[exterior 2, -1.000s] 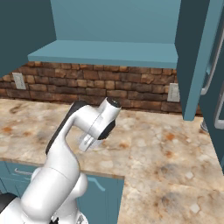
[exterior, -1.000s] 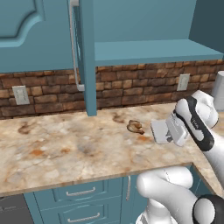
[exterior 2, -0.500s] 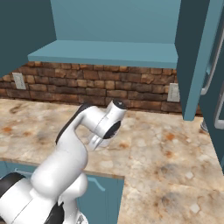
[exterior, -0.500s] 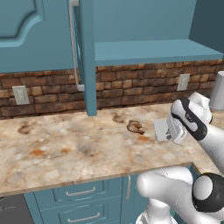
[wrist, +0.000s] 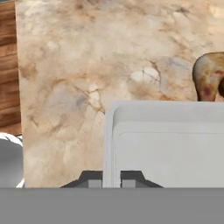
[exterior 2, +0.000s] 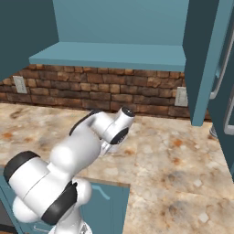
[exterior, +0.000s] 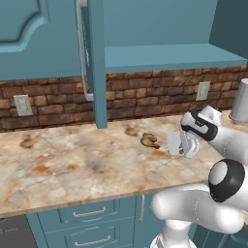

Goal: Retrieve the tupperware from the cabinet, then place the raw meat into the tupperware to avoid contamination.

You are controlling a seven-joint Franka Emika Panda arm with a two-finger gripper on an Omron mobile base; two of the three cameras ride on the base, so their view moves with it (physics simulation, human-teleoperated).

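Gripper (exterior: 186,145) clamped on the rim of the tupperware (exterior: 175,143), holding it low over the marble counter (exterior: 72,164), seemingly clear of the surface. From the left base view the container hangs tilted at the hand, just right of the raw meat (exterior: 150,140), which lies on the counter near the brick backsplash (exterior: 145,97); a narrow gap separates the two. Hand view gives the close detail: finger tips (wrist: 91,178) pinch the container's wall (wrist: 108,144) at its left edge, the whitish tupperware (wrist: 166,144) spreads across the lower right, and the raw meat (wrist: 209,76) curls just beyond its far rim at the right edge. Right base view hides container and meat behind the arm's own body; it shows the wrist bent down toward the counter (exterior 2: 173,169) and the open cabinet (exterior 2: 114,55), with its door (exterior 2: 205,55) swung out at right. Left base view adds the other open door (exterior: 94,58) edge-on, a wall outlet (exterior: 202,90) and a grey metal cylinder (exterior: 240,101) standing at far right.
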